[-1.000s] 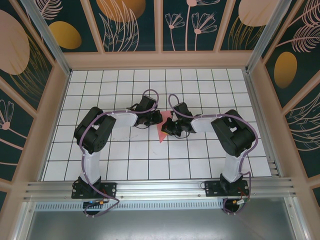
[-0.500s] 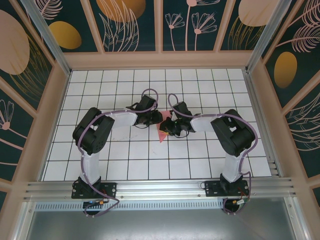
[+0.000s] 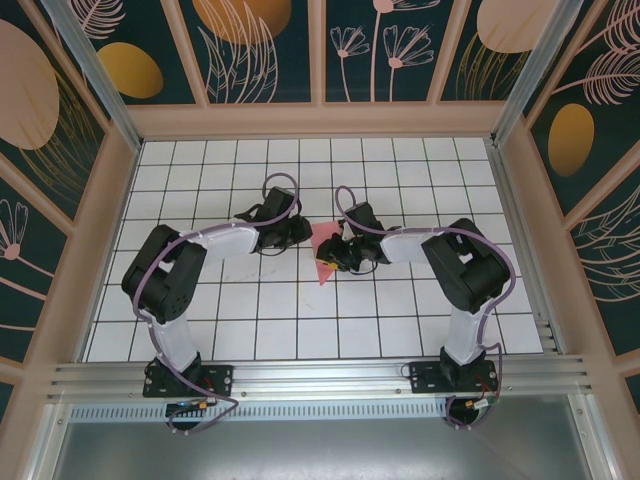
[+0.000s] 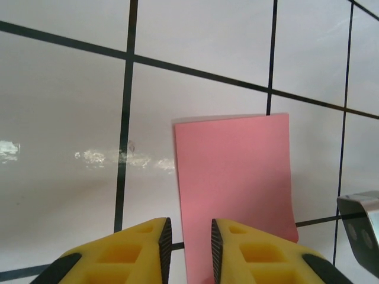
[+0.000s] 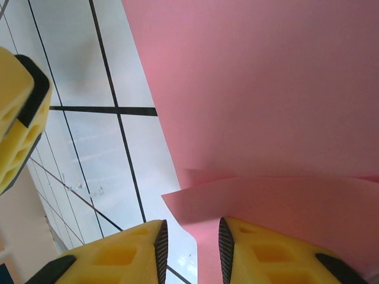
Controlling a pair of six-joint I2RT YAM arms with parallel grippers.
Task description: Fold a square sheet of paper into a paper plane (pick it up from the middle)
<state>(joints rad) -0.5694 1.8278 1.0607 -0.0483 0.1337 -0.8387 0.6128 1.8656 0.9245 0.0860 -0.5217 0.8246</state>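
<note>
Dark floral wall panels (image 3: 270,50) enclose a white grid-tiled table (image 3: 200,300) with an aluminium rail (image 3: 320,378) along its near edge.

- Top camera sits high behind the arm bases (image 3: 190,378), looking down and forward over the whole worktop (image 3: 250,330).
- Left wrist camera is low and close over the tiles, paper (image 4: 237,177) just ahead.
- Right wrist camera is closer still, on the same paper.

Open tiles on the table (image 3: 280,320) near my bases and along both sides. Mid-table is tight: the paper plane (image 3: 325,240) lies between my left gripper (image 4: 188,228) and right gripper (image 5: 192,228), which are close together.
</note>
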